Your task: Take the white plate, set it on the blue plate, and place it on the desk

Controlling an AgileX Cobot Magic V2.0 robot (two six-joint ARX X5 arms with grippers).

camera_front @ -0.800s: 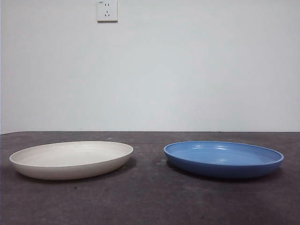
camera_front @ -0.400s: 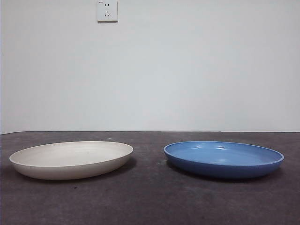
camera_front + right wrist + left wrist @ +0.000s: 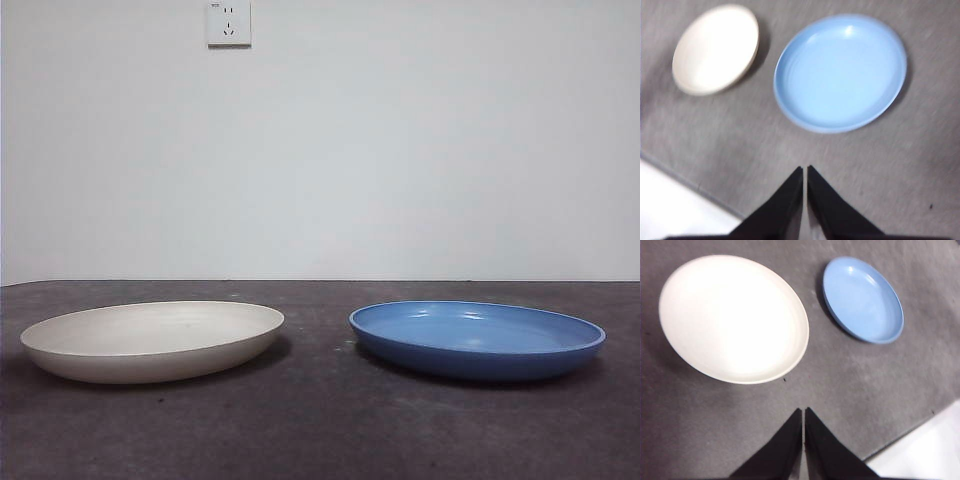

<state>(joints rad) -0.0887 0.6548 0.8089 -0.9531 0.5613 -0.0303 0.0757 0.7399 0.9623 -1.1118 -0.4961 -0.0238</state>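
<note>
The white plate (image 3: 152,340) rests flat on the desk (image 3: 320,420) at the left, and the blue plate (image 3: 477,339) sits beside it at the right with a gap between them. Neither arm appears in the front view. In the left wrist view, my left gripper (image 3: 803,412) hangs above bare desk short of the white plate (image 3: 732,317), jaws shut and holding nothing; the blue plate (image 3: 862,299) lies further off. My right gripper (image 3: 805,170) is likewise shut and empty, raised over the desk short of the blue plate (image 3: 840,72), with the white plate (image 3: 716,49) beyond.
A pale wall with a socket (image 3: 228,22) stands behind the desk. The desk's edge (image 3: 900,437) shows close to the left gripper, and the desk's edge (image 3: 685,182) also runs near the right gripper, with light floor past it.
</note>
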